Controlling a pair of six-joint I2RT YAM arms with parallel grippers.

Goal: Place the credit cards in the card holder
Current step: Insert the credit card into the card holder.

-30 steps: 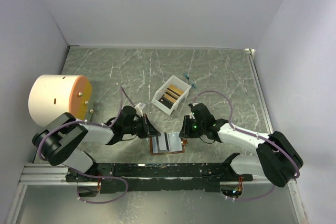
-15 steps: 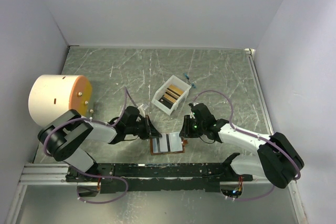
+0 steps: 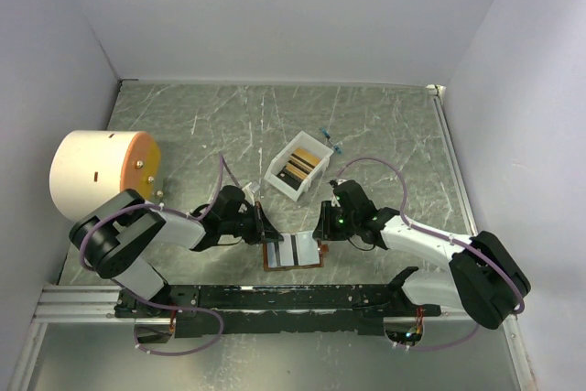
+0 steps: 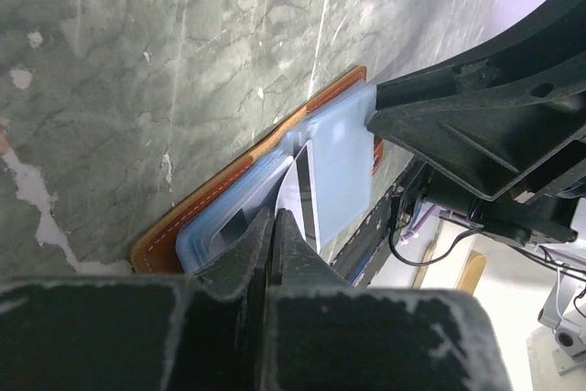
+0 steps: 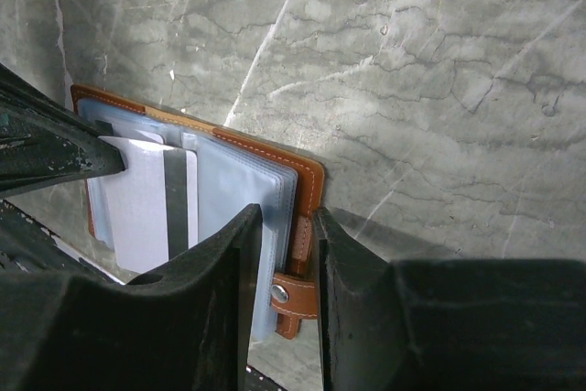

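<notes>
The brown card holder (image 3: 294,251) lies open on the desk (image 3: 385,125) between both arms. Left fingers (image 4: 275,235) are pinched together on a pale, dark-striped card (image 4: 300,191) entering its pocket. Right fingers (image 5: 286,263) straddle the holder's right edge.

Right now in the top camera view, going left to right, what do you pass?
Cream drum → left gripper → card holder → right gripper → right arm's base.
</notes>
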